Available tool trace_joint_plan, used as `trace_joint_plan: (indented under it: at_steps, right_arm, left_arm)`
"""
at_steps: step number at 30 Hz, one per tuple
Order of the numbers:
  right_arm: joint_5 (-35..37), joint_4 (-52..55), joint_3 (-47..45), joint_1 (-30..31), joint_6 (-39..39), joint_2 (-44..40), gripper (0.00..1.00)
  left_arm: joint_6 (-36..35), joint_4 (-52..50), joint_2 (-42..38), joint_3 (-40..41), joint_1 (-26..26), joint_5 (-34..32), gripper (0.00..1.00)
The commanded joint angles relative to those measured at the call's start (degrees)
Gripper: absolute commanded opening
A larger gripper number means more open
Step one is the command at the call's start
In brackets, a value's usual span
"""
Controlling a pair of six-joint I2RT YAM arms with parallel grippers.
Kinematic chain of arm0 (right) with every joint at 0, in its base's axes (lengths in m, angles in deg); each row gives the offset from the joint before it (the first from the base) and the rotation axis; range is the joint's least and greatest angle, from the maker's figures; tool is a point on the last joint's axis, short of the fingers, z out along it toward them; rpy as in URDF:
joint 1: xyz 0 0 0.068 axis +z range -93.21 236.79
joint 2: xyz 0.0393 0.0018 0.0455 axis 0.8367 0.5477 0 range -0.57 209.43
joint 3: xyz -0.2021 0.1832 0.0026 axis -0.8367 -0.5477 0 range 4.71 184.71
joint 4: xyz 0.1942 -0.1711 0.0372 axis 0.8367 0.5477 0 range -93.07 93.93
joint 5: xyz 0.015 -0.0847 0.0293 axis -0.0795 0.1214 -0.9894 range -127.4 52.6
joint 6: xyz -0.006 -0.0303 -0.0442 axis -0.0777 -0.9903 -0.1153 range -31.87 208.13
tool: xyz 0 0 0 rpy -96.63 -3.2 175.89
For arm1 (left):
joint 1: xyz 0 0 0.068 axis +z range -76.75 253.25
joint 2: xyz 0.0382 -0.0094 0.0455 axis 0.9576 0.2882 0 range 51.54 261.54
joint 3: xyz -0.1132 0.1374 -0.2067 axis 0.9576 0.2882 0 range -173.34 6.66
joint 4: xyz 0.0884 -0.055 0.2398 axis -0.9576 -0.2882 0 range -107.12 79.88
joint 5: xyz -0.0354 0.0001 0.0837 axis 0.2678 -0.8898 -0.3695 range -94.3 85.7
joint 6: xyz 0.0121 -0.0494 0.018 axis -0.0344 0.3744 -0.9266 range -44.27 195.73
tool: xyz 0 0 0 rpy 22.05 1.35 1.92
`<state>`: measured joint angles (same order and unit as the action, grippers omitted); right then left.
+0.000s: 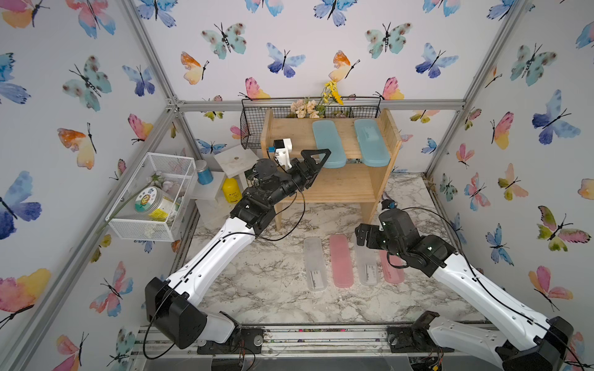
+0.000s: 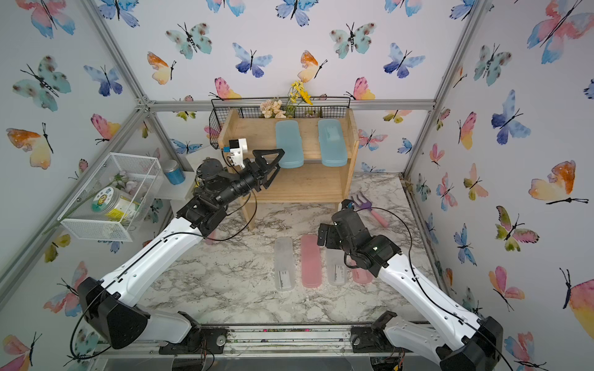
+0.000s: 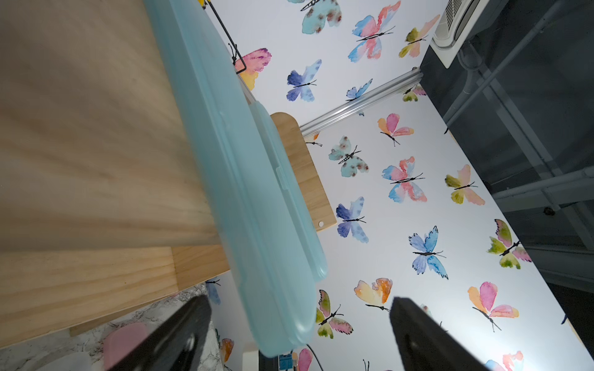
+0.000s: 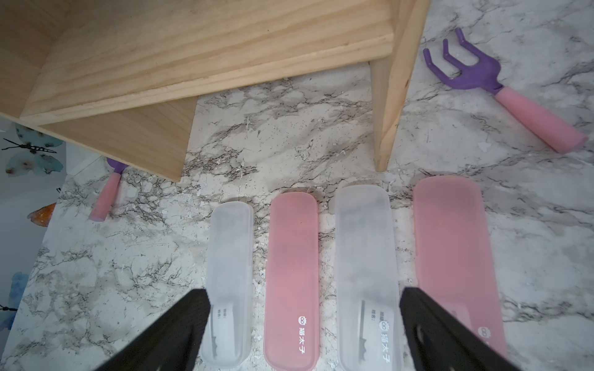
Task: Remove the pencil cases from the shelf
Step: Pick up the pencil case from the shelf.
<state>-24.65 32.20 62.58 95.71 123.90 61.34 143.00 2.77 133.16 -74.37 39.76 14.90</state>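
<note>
You have a marble table [image 1: 263, 289] inside butterfly walls [image 1: 289, 32]. The wood shelf [image 1: 337, 186] stands upper middle, with two blue pencil cases [image 1: 328, 144] on its top step. Four white and pink pencil cases [image 1: 341, 260] lie in a row on the table, lower middle. Your left claw [image 1: 323, 163] reaches to the left blue one's end, fingers apart around it, not pinching. Your right claw [image 4: 303, 295] hangs over the row, fingers wide apart.

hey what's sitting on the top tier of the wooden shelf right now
Two teal cases lie side by side on the shelf's top tier, their front ends overhanging. The left gripper covers a bit of one case's end. The wood beneath the cases is hidden.
</note>
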Motion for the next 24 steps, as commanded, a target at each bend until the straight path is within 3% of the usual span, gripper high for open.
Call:
trace_joint_plan:
  at_steps: [1, 5, 7, 10, 14, 20, 24]
  right_arm:
    - [-1.5, -0.1, -0.6, -0.4, -0.2, -1.1, 0.99]
    - [-1.4, 0.1, -0.6, -0.4, -0.3, -1.3, 0.99]
    - [-1.5, 0.2, -0.7, -0.4, -0.2, -1.4, 0.99]
    - [-1.7, 0.1, -1.0, -0.4, -0.2, -1.3, 0.99]
    - [-1.7, 0.3, -1.1, -0.4, -0.1, -1.4, 0.99]
    - [-1.8, 0.4, -0.9, -0.4, -0.3, -1.6, 0.99]
    - [-1.1, 1.3, -0.1, -0.4, -0.3, -2.3, 0.99]
  left_arm:
    - [-0.4, -0.9, 0.9, -1.4, -0.2, 0.5, 0.87]
    - [-0.8, -1.4, 1.3, -1.8, -0.2, 0.0, 0.77]
    - [-1.0, -1.3, 1.5, -2.2, -0.2, 0.0, 0.68]
    - [-1.0, -1.7, 2.2, -3.0, -0.2, 0.2, 0.64]
    - [-1.1, -1.8, 2.5, -3.1, -0.2, 0.2, 0.43]
    - [-0.9, -1.3, 1.1, -0.5, -0.2, -0.8, 0.35]
    - [-0.9, 0.7, -0.5, 2.7, -0.1, -1.1, 0.18]
